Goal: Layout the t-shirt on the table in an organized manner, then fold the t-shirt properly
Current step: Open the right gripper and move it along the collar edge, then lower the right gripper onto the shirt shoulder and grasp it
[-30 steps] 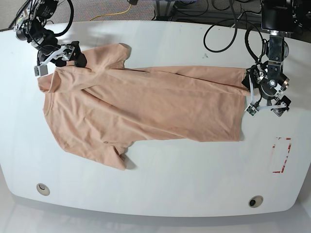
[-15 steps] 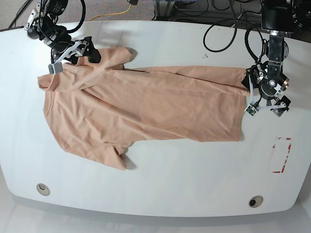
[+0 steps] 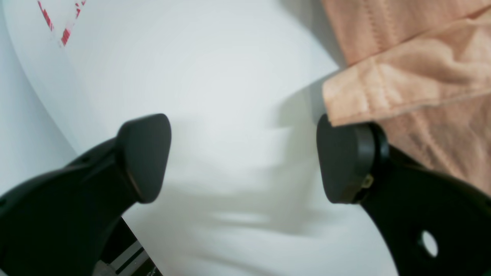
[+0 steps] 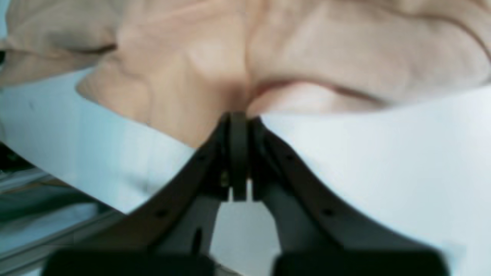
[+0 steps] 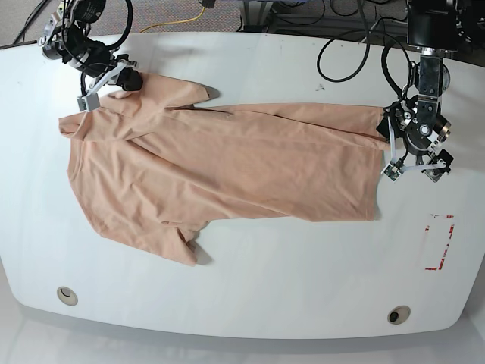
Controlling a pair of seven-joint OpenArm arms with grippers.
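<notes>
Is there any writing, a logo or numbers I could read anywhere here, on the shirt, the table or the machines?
None can be read.
The t-shirt: plain fabric showing, no print visible.
The table: only a red tape mark, no letters.
The left gripper and right gripper: small white tags, too small to read.

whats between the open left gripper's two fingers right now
Only bare glossy white table; the peach cotton t-shirt's hem corner rests just beside one finger, per the left wrist view.

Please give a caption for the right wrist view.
Right gripper, jaws shut on the t-shirt, above the white table.
</notes>
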